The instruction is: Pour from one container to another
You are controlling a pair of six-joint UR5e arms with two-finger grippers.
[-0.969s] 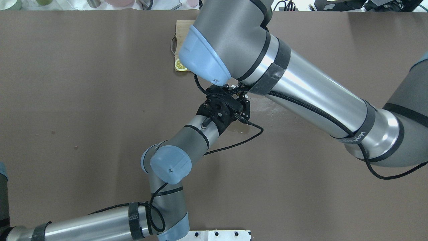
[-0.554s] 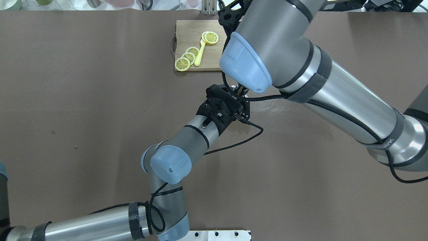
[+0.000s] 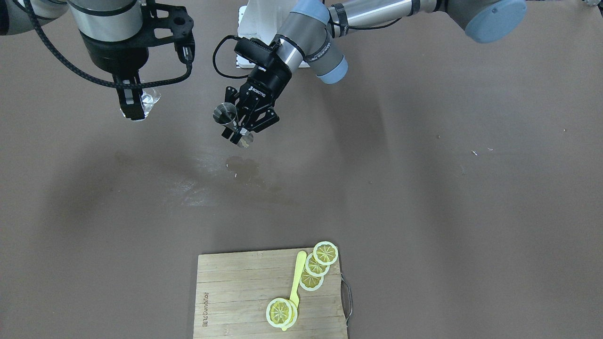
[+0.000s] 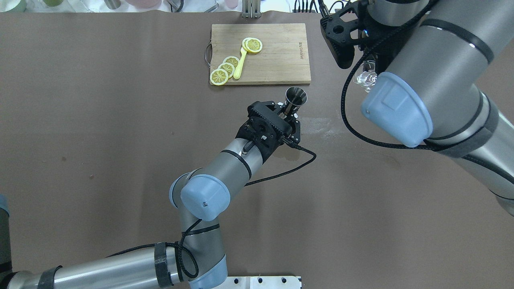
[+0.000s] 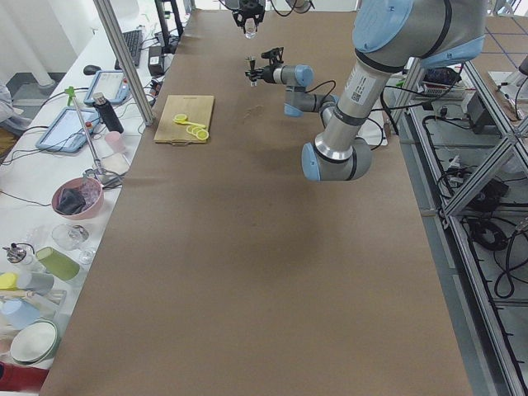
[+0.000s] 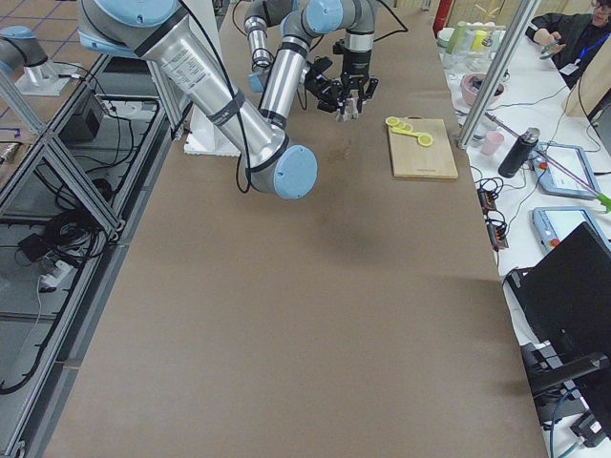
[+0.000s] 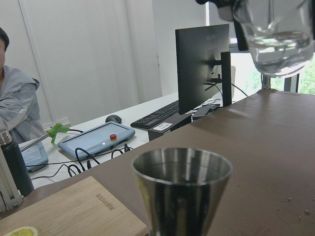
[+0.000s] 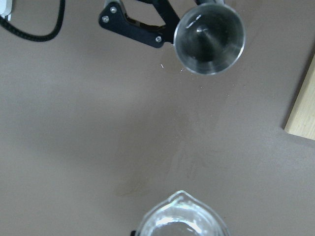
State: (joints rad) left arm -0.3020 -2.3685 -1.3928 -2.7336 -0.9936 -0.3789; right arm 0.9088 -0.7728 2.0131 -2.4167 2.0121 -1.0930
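A steel jigger [image 4: 296, 96] is held upright off the table, with my left gripper [image 4: 287, 111] shut on its narrow waist. The same jigger [image 3: 225, 114] shows in the front view and fills the left wrist view as a cup [image 7: 181, 189]. My right gripper [image 3: 133, 107] is shut on a clear glass cup [image 3: 150, 100] holding some water, held level. This glass [image 4: 364, 78] hangs to the right of the jigger and apart from it. From the right wrist camera, the jigger's open mouth [image 8: 210, 38] sits at the top and the glass rim [image 8: 179, 219] at the bottom.
A wooden cutting board [image 4: 281, 60] with lemon slices [image 4: 225, 70] and a yellow spoon [image 4: 239, 64] lies at the table's far edge. A wet patch [image 3: 242, 167] marks the brown table below the jigger. Bottles, bowls and tablets stand beyond the far edge.
My right arm has swung to the right with the glass, away from above the jigger, uncovering the cutting board and the jigger. The left arm has stayed still.
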